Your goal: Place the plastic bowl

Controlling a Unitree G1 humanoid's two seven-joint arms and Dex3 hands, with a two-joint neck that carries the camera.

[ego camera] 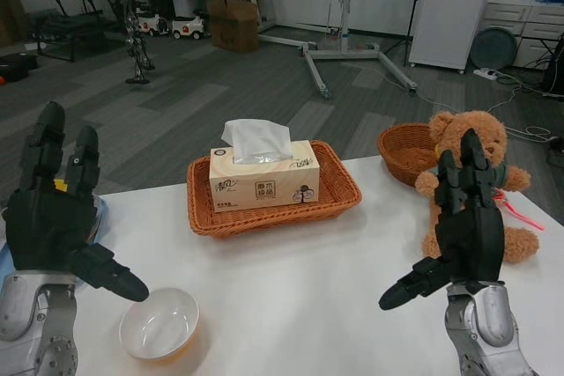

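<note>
White table (352,305) fills the foreground. On it, a rectangular wicker basket (339,195) carries a tissue box (263,180), tissue sticking up. Teddy bear (480,182) sits at the right edge, a round wicker basket (404,147) just behind it, contents hidden. Left hand (55,222) is raised, fingers spread, empty; right hand (463,222) likewise. The plastic bowl (159,323) sits upright near the front left, mouth up, round, nothing inside.

Black hands (53,226), silver forearms (480,332)
</note>
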